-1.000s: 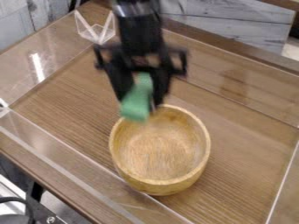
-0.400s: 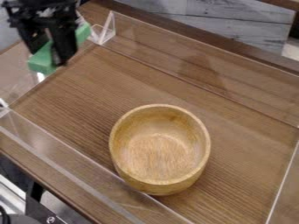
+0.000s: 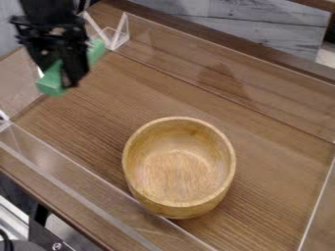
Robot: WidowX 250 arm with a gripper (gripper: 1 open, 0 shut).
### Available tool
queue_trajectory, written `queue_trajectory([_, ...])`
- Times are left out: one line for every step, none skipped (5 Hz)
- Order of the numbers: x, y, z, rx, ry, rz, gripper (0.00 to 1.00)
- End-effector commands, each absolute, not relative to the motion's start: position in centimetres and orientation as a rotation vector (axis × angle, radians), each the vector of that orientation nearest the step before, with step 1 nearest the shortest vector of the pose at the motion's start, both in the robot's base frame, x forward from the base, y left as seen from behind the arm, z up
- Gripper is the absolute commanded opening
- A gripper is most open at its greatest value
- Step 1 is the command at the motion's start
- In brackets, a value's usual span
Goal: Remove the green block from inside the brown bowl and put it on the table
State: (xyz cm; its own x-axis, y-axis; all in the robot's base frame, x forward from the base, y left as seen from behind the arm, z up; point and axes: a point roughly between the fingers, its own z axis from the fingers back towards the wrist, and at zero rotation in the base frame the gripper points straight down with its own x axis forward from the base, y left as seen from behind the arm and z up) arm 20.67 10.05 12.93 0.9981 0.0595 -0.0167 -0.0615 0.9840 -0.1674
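At the upper left, my black gripper (image 3: 61,71) points down and is shut on the green block (image 3: 54,78), which hangs between the fingers just above the table (image 3: 197,88). Only the block's lower end and a bit of its top show past the fingers. The brown bowl (image 3: 179,165) stands well to the right and nearer the front, its wooden inside bare.
Clear acrylic walls (image 3: 78,186) run along the table's edges, with a slanted clear panel (image 3: 118,29) at the back left close to my gripper. A grey wall lies behind the table.
My gripper has carried the green block from above the bowl's rim far to the left and slightly lower. The bowl has stayed in place and is now bare inside.
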Motion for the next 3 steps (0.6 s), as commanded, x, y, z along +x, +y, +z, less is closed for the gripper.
queue_trajectory([21.3, 9.2, 11.9, -0.140, -0.023, 0.020, 0.00])
queue_trajectory([21.6, 8.0, 10.2, -0.134, -0.018, -0.033, 0.00])
queue_trajectory([21.8, 6.9, 8.7, -0.123, -0.012, -0.073, 0.00])
